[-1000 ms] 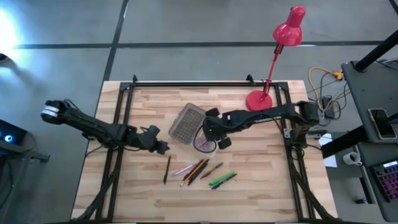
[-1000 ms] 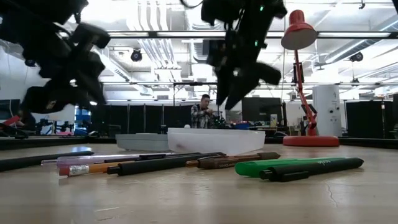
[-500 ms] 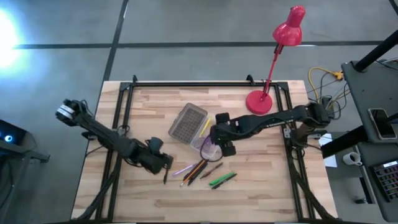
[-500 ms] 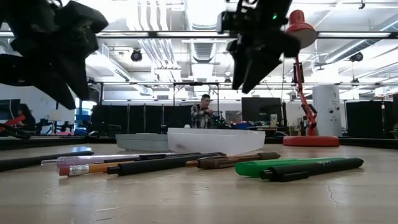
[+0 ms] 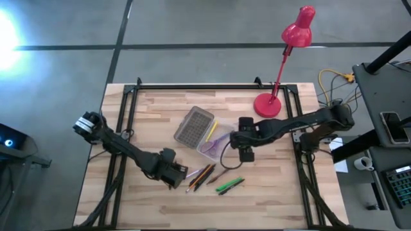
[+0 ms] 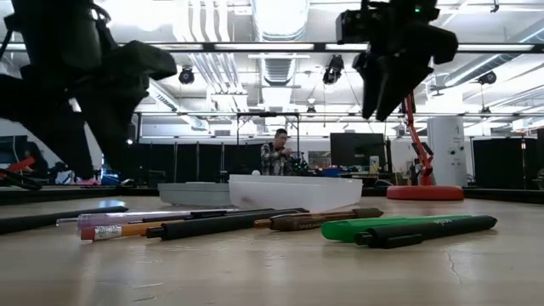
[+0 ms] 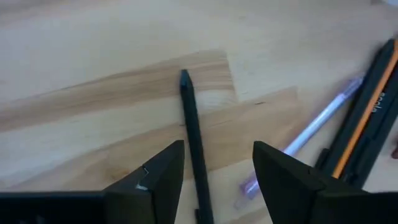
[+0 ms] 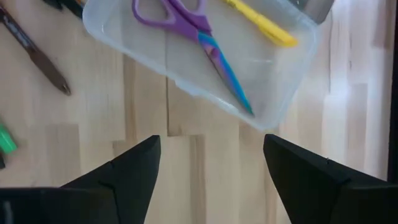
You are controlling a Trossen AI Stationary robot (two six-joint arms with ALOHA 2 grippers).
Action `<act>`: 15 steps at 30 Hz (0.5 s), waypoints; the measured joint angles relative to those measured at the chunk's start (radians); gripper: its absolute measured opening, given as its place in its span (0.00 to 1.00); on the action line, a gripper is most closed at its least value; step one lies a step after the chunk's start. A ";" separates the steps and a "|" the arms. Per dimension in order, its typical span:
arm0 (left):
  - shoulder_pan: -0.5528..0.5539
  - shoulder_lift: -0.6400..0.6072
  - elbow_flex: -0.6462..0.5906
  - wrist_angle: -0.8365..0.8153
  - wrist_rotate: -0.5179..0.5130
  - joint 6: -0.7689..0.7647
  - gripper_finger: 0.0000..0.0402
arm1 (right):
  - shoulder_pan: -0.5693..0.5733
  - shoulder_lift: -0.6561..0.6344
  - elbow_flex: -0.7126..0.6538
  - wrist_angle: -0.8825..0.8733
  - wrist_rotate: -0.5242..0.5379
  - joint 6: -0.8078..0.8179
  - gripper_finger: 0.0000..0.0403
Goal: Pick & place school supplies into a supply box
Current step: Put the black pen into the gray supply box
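The left gripper hangs open over a black pen, one finger on each side of it, holding nothing. The pen lies flat on the table, just beside a purple pen. The right gripper is open and empty, near the supply box. Purple scissors and a yellow pen lie inside the box.

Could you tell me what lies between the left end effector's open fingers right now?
A black pen lies on the table between the left end effector's fingers, seen in the left wrist view; they are not closed on it.
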 joint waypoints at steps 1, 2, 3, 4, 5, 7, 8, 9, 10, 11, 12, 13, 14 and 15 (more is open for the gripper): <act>0.000 0.002 -0.011 0.014 0.001 -0.003 0.44 | 0.000 -0.010 -0.015 0.000 0.000 0.005 0.68; 0.000 0.004 -0.021 0.025 0.005 -0.008 0.44 | 0.000 -0.022 -0.031 0.004 0.000 0.017 0.68; 0.000 0.008 -0.031 0.029 0.009 -0.016 0.44 | 0.000 -0.033 -0.048 0.009 -0.001 0.028 0.68; 0.000 0.015 -0.043 0.026 0.012 -0.024 0.44 | 0.000 -0.043 -0.063 0.012 -0.001 0.043 0.69; 0.001 0.019 -0.053 0.026 0.016 -0.033 0.44 | 0.000 -0.058 -0.078 0.014 -0.001 0.055 0.69; 0.002 0.021 -0.069 0.032 0.018 -0.044 0.44 | 0.000 -0.081 -0.108 0.025 0.000 0.079 0.68; 0.002 0.021 -0.075 0.045 0.017 -0.045 0.44 | 0.001 -0.093 -0.123 0.034 0.000 0.092 0.68; 0.002 0.020 -0.078 0.060 0.017 -0.046 0.44 | 0.002 -0.104 -0.137 0.041 -0.001 0.104 0.68; 0.003 0.020 -0.080 0.068 0.016 -0.047 0.44 | 0.002 -0.112 -0.148 0.043 -0.001 0.117 0.68; 0.004 0.020 -0.081 0.069 0.016 -0.047 0.44 | 0.002 -0.120 -0.156 0.046 0.000 0.127 0.68; 0.004 0.024 -0.082 0.074 0.016 -0.047 0.43 | 0.002 -0.131 -0.166 0.057 -0.001 0.139 0.68; 0.004 0.029 -0.082 0.086 0.016 -0.047 0.42 | 0.003 -0.138 -0.173 0.060 0.000 0.153 0.68; 0.004 0.035 -0.082 0.101 0.016 -0.045 0.41 | 0.003 -0.144 -0.181 0.061 0.000 0.166 0.69; 0.004 0.044 -0.082 0.108 0.017 -0.043 0.40 | 0.004 -0.146 -0.184 0.063 0.000 0.177 0.69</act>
